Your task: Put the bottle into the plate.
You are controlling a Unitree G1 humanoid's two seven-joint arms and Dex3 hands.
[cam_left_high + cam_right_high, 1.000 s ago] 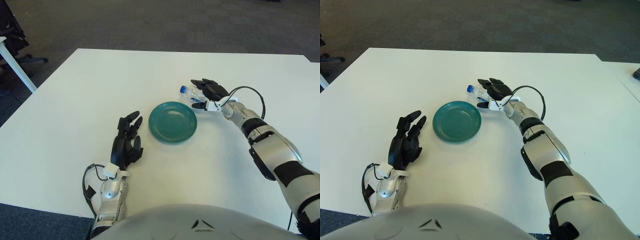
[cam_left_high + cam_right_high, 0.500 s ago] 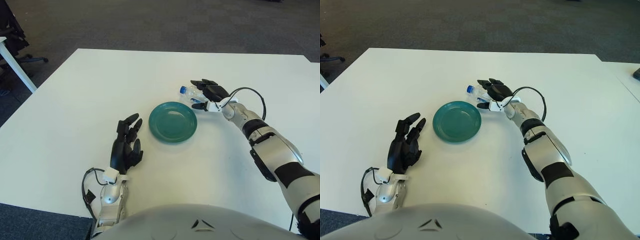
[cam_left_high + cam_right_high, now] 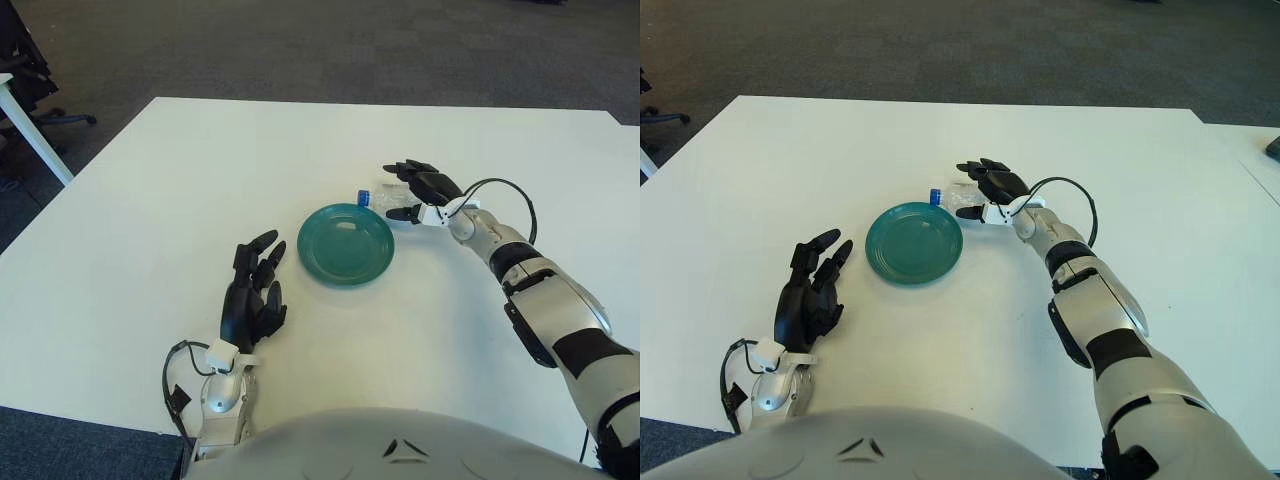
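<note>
Your right hand (image 3: 422, 192), black-fingered on a silver arm, is at the far right rim of the round teal plate (image 3: 346, 243) on the white table (image 3: 150, 200). Its fingers are open around the small clear plastic bottle with a blue cap (image 3: 952, 197), not gripping it. The bottle lies roughly horizontal, cap end pointing toward your left. The cap sits just at the plate's far right edge; you cannot tell whether it touches the rim. The bottle body is largely visible between the thumb and fingers, but its contact with the table cannot be judged.

Your left hand (image 3: 252, 297) shows to the left of the plate, nearer your body, clear of its rim. Its fingers are extended and loosely spread, grasping nothing.
</note>
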